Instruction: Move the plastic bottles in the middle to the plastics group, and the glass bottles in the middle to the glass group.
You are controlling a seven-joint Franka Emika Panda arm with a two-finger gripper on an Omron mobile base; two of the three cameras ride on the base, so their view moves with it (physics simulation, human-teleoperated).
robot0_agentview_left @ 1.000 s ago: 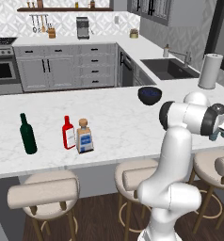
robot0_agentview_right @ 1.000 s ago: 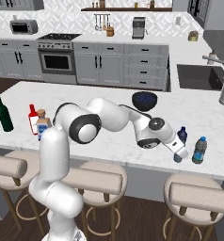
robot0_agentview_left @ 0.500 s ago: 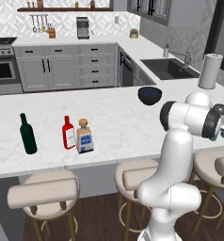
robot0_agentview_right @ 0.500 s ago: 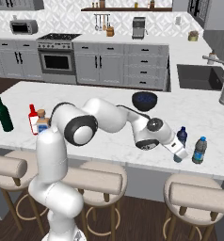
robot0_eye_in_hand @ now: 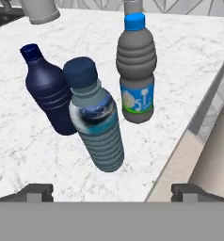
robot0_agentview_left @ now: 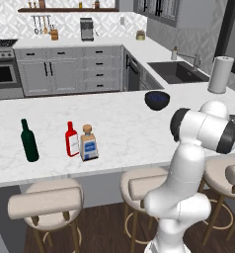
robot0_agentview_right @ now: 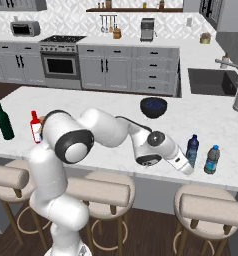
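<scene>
Three bottles [robot0_eye_in_hand: 97, 122] stand clustered on the counter [robot0_eye_in_hand: 189, 56] near its edge.

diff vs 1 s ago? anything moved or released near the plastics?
Little visible change. The gripper has backed slightly toward the counter edge, away from the bottles, jaws open and holding nothing. The pale blue-grey water bottle, dark navy bottle and blue-capped bottle stand together. The green wine bottle, red bottle, amber bottle and dark bowl stayed put.
</scene>
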